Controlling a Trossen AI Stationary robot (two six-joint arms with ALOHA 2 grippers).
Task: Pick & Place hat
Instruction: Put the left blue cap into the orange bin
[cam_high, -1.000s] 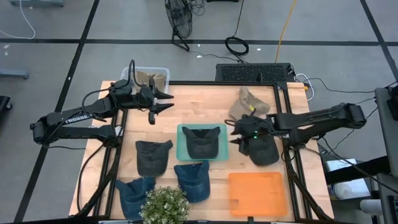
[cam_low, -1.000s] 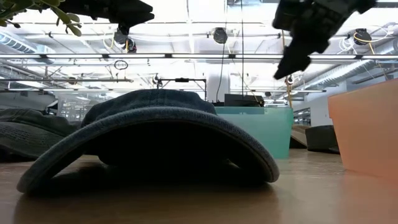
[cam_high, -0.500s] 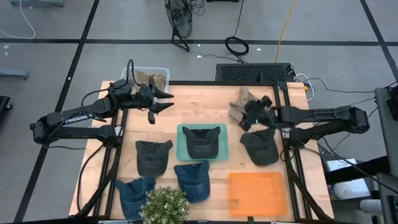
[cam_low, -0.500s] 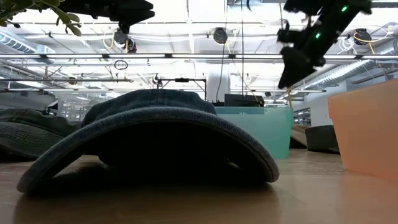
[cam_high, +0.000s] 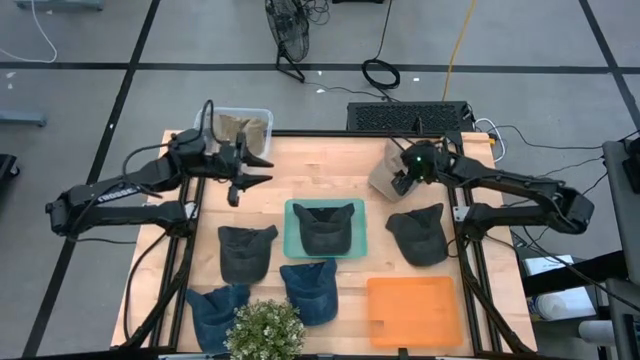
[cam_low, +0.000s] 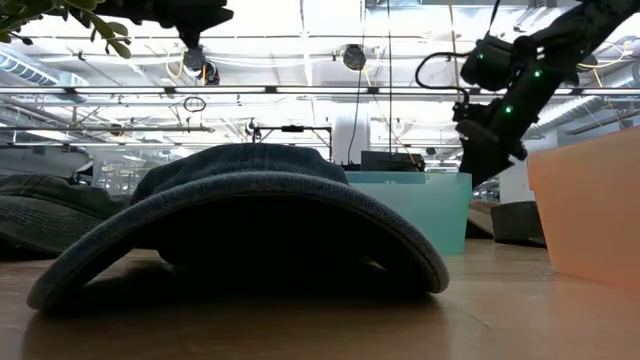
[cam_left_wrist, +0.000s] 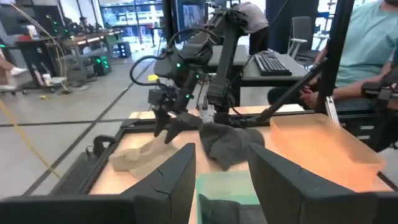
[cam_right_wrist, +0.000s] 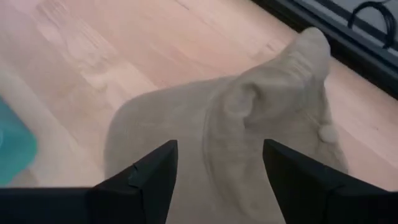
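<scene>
Left gripper (cam_high: 252, 166) hangs with its fingers spread and empty above the table's far-left part, just beside a clear bin (cam_high: 243, 122) that holds a tan hat. Below it, three dark hats lie on the wooden table (cam_high: 320, 170) near a potted plant (cam_high: 266, 328) at the front edge. In the middle, a teal tray (cam_high: 294, 245) holds another dark hat. An empty orange tray (cam_high: 414, 312) sits front right, and one more dark hat (cam_high: 420, 235) lies between it and the far edge. Right gripper (cam_high: 405, 180) hovers over the tan hat (cam_high: 392, 165) at the far right, fingers parted around nothing yet; its wrist view shows the crumpled crown (cam_right_wrist: 267, 93) straight ahead. The likely trouble: the soft, folded cloth may let the fingers pinch only a loose fold, so the hat could slip out or drag sideways toward the table's edge rail.
</scene>
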